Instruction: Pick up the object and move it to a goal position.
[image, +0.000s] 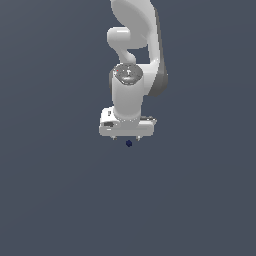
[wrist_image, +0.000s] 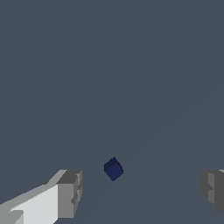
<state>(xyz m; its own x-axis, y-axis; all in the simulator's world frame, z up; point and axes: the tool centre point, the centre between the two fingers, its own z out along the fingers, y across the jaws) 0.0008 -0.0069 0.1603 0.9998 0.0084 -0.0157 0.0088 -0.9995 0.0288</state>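
Observation:
The object (image: 129, 143) is a tiny dark navy-blue block lying on the grey floor, just in front of the white hand in the exterior view. In the wrist view the object (wrist_image: 113, 169) shows between and slightly ahead of the two grey fingertips (wrist_image: 70, 192), touching neither. My gripper (image: 126, 137) hangs above it with its jaws spread wide and nothing between them. The fingers themselves are mostly hidden under the hand in the exterior view.
The white arm (image: 135, 50) rises toward the top of the exterior view. Plain grey floor (image: 60, 190) lies all around; no other objects or marker show.

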